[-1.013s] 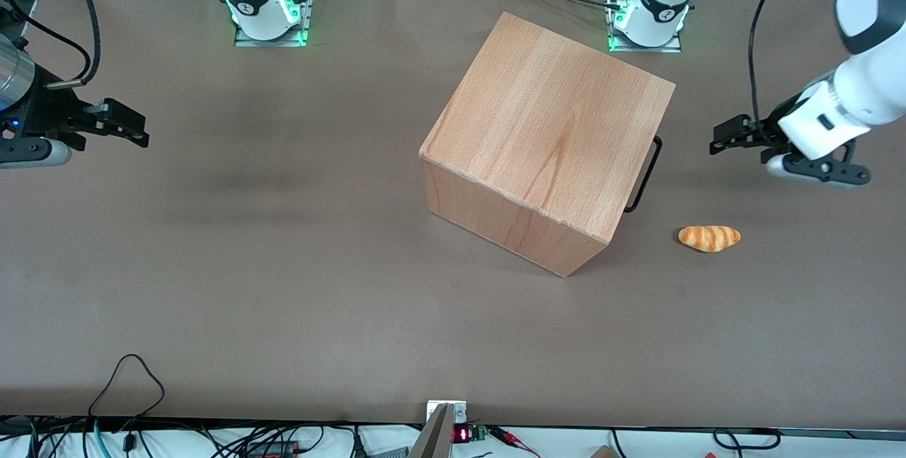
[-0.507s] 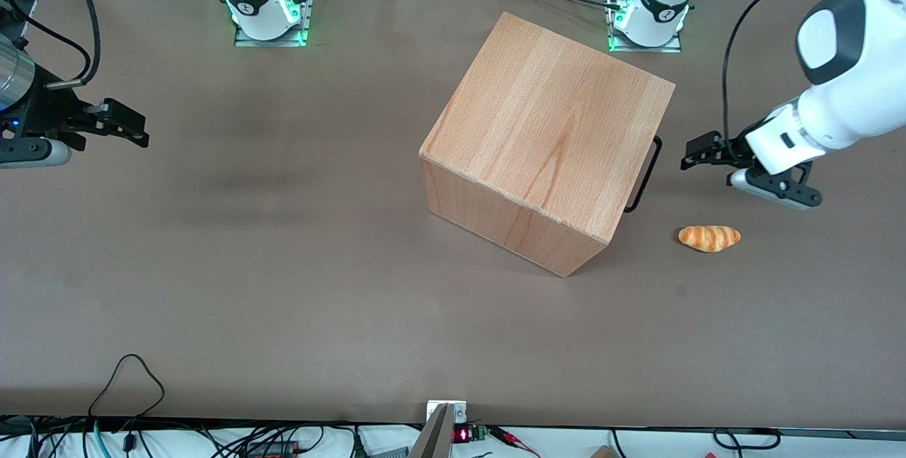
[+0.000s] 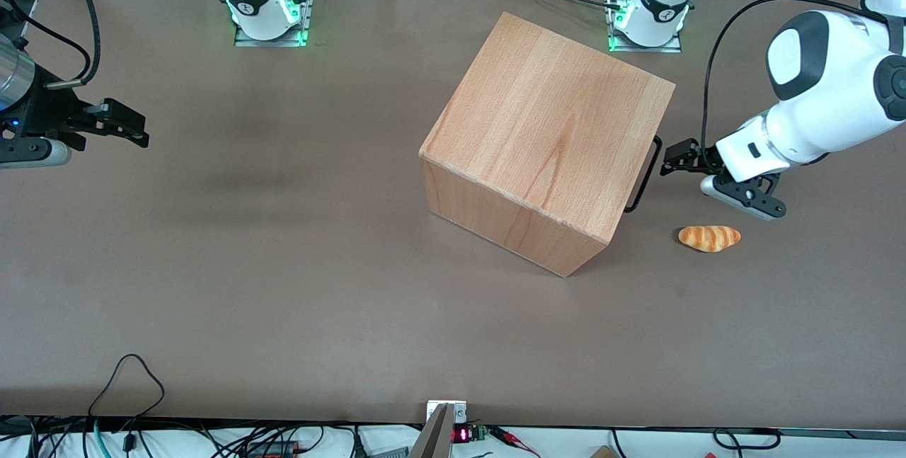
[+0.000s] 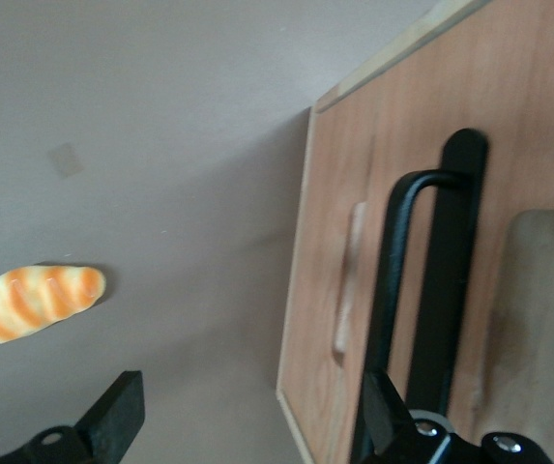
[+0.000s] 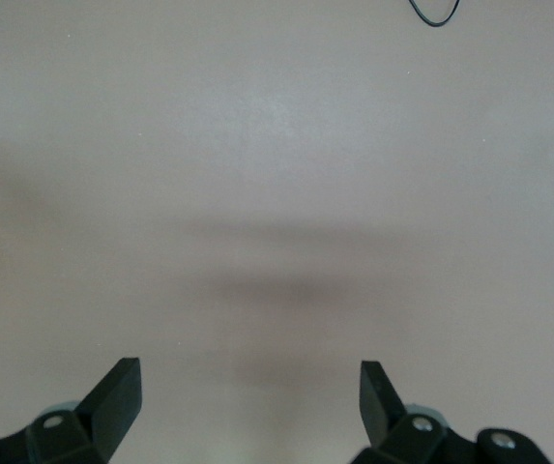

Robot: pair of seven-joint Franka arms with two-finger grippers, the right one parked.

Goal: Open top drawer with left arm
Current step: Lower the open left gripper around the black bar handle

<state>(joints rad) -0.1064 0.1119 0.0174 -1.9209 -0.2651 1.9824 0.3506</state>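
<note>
The left arm has carried its gripper in from well apart to just beside the top drawer's black bar handle (drawer still shut). Jaws spread wide, 1 finger at the bar; the bread roll lies outside them.

The gripper sits just beside the top drawer handle, with the bread roll nearer the front camera on the table.
</note>
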